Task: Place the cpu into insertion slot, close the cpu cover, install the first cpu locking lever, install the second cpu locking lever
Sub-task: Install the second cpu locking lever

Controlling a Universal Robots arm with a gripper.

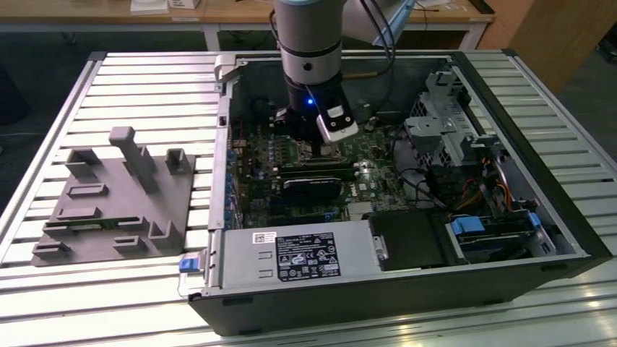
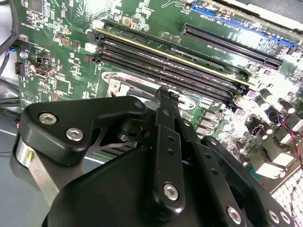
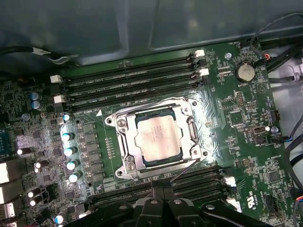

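The black metal pincer [image 3: 163, 190], its two slim fingers pressed together with nothing between them, hangs low inside the open dark steel computer case [image 1: 540, 217], just over the green circuit board [image 3: 246, 156]. Directly beyond the fingertips lies the insertion slot [image 3: 124, 163], a small square socket with a silvery stamped-metal rim. The cpu [image 3: 156, 137], a thin square chip with a pale, faintly brushed silver-beige face, sits flat inside it. The cpu cover [image 3: 187, 125], a thin grey metal frame with a cut-out centre, lies down around the chip, its edges framing the chip face on all sides. A thin wire locking lever [image 3: 187, 171] runs slantwise between the socket's near edge and the pincer tips, ending just beside them.

Long black ribbed memory slots [image 3: 132, 85] run in parallel rows on the far side of the socket from the pincer, and more of them lie right under the fingers, so the socket is hemmed between two banks with only narrow strips of board free. A row of small silver-topped cylindrical capacitors [image 3: 70, 151] stands off to one side of the socket.

In the exterior view the pincer [image 1: 323, 150] descends from a smooth silver-grey arm, with the case walls standing well apart from it. The case rests on a ribbed aluminium counter [image 1: 144, 94], where a grey moulded plastic fixture [image 1: 115, 202] with upright pegs lies well away from the pincer, outside the case
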